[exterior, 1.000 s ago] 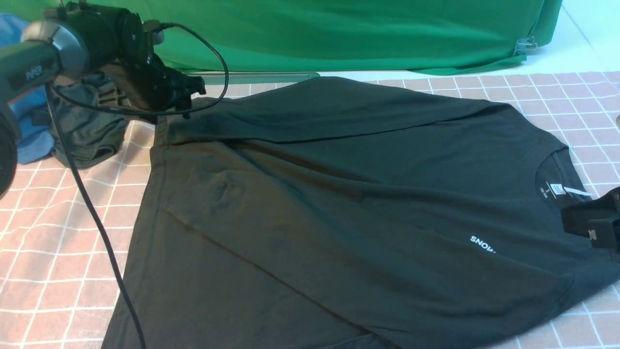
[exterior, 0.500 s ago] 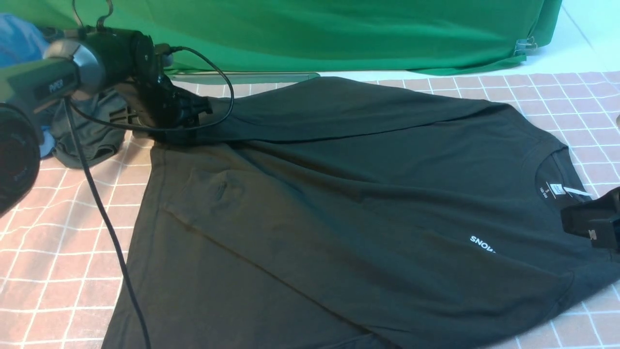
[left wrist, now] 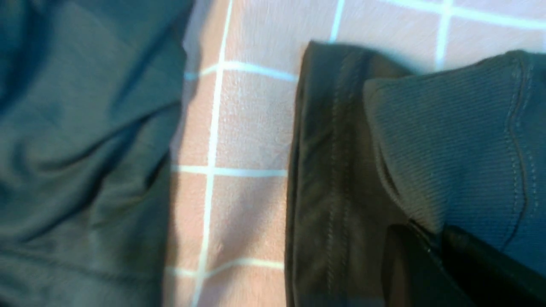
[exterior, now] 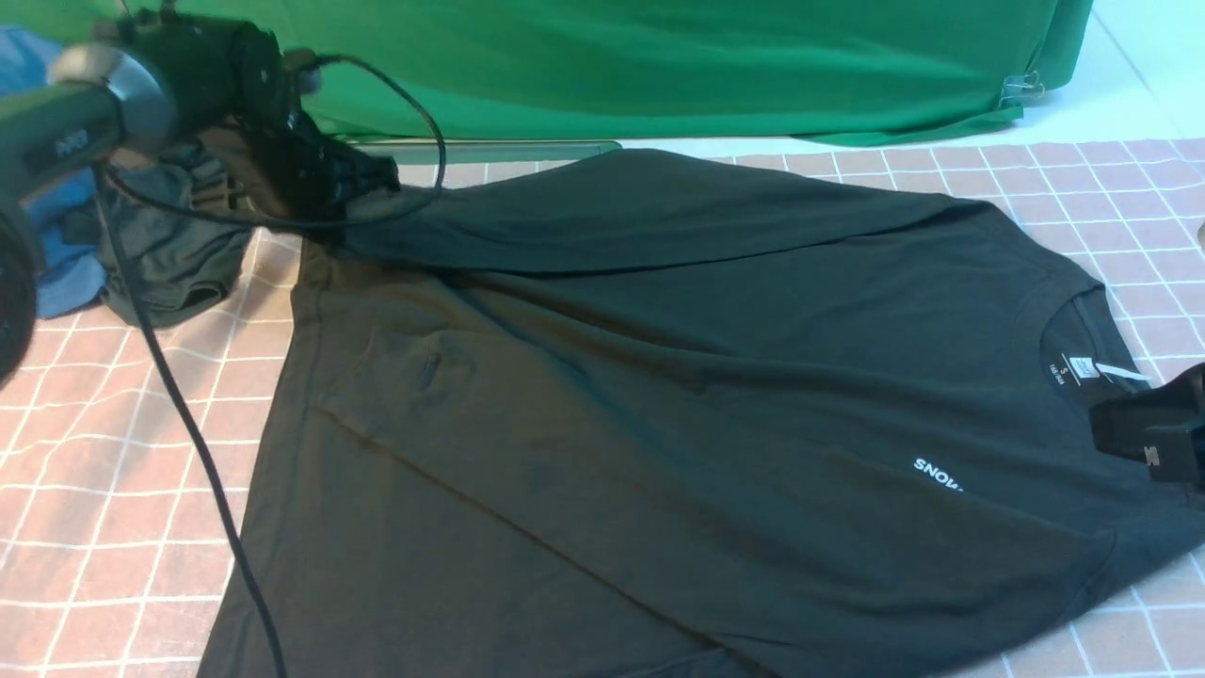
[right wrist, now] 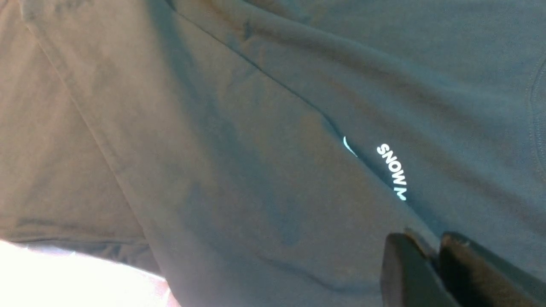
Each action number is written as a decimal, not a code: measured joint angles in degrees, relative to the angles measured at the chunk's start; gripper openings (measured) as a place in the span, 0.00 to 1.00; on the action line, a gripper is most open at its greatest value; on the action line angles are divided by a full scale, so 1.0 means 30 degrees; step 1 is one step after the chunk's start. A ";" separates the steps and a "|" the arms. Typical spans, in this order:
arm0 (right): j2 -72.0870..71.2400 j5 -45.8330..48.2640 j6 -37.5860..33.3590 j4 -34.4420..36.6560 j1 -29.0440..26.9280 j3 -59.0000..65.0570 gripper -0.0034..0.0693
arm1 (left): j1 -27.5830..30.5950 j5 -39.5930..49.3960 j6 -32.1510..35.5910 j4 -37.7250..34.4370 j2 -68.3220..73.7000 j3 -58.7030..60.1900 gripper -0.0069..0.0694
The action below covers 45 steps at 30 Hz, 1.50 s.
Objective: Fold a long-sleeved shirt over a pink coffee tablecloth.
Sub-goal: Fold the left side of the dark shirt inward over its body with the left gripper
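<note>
a large black cotton long-sleeved shirt [exterior: 659, 377] is spread flat across the wide dusty-pink checked tablecloth with thin white grid lines [exterior: 113, 452], collar to the right, hem to the left. one sleeve is laid along the far edge of the body, running from the right shoulder toward the far left. the ribbed sleeve cuff [left wrist: 448, 140] is pinched in the left gripper [exterior: 362, 193] at the far-left corner of the shirt; in the left wrist view the black fingers are seen pressed together on the cuff, with the stitched hem just beside it and bare checked cloth next to that. the right gripper [exterior: 1106, 428] is seen at the right edge, near the collar; in the right wrist view its fingers are partly open above the shirt fabric. white "snow" lettering [exterior: 937, 476] is partly covered by a fold, and a white neck label [exterior: 1080, 367] is visible inside the collar. a crumpled dark grey garment [exterior: 174, 264] and a blue garment [exterior: 61, 273] are piled at the far left, apart from the shirt. a plain bright green cloth [exterior: 659, 66] is hung across the far side. a black cable [exterior: 188, 433] is draped from the left arm down over the tablecloth.
</note>
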 joint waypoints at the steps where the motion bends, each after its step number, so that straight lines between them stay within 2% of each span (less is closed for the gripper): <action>1: 0.0000 0.0000 0.0000 0.0000 0.0000 0.0000 0.24 | 0.0000 0.0204 0.0000 -0.0020 -0.0274 0.0000 0.13; 7: 0.0000 0.0000 0.0000 0.0000 0.0000 0.0000 0.24 | 0.0000 0.1943 0.0397 -0.1202 -0.1691 0.0000 0.13; 10: 0.0000 -0.0169 -0.0144 -0.0068 0.0000 0.0000 0.24 | 0.0000 0.3371 0.0953 -0.2551 -0.2398 0.0000 0.13; 15: 0.0000 -0.1396 -0.0403 -0.1121 0.0000 0.0000 0.24 | -0.0370 0.5411 0.1427 -0.4088 -0.4248 0.1186 0.13; 21: 0.0000 -0.2257 -0.0338 -0.1879 0.0000 0.0000 0.24 | -0.1236 0.5408 0.1025 -0.4551 -0.6747 0.4479 0.13; 31: 0.0000 -0.2549 -0.0338 -0.2076 0.0000 0.0000 0.24 | -0.1344 0.5327 0.0339 -0.4404 -0.9846 1.0018 0.13; 45: 0.0000 -0.2626 -0.0338 -0.2120 0.0000 0.0000 0.24 | -0.1344 0.4521 0.0091 -0.4901 -1.0448 1.3777 0.13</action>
